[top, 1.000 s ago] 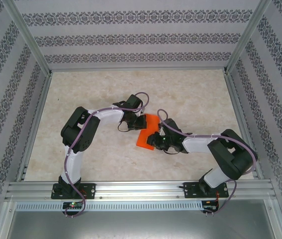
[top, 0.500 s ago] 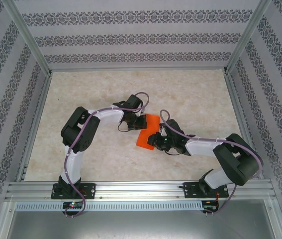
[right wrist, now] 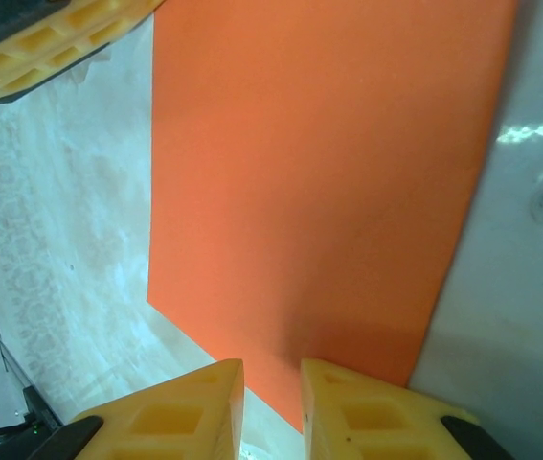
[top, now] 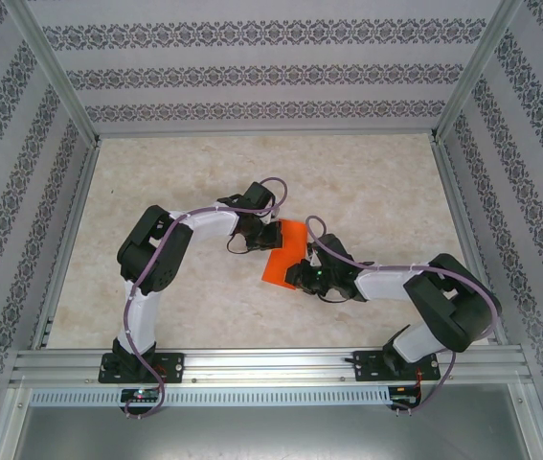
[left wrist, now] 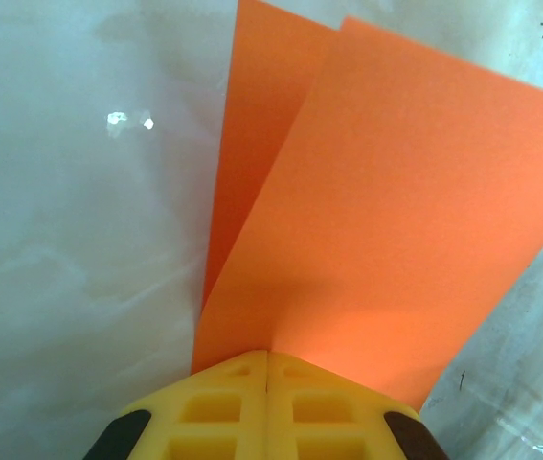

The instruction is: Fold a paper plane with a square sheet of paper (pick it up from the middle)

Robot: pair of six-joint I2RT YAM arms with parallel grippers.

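Observation:
The square sheet of paper (top: pixel 283 257), bright orange, lies doubled over as a two-layer rectangle on the marble-look table; no paper plane is in view. My left gripper (top: pixel 269 235) is shut on the paper's far-left edge. In the left wrist view its yellow fingertips (left wrist: pixel 267 353) meet, and both layers of the paper (left wrist: pixel 386 211) fan out from them. My right gripper (top: pixel 300 273) sits at the near edge of the sheet. There its jaws (right wrist: pixel 271 369) stand a narrow gap apart, with the paper's (right wrist: pixel 319 172) edge just ahead of the tips.
The left gripper's yellow fingers (right wrist: pixel 51 38) show at the top left of the right wrist view. Patterned walls and aluminium posts (top: pixel 60 86) enclose the table (top: pixel 367 182). A metal rail (top: pixel 271 364) carries both arm bases along the near edge.
The right arm's elbow and forearm shifted slightly, and its gripper stayed at the paper's near edge. The left arm and the paper have not visibly moved.

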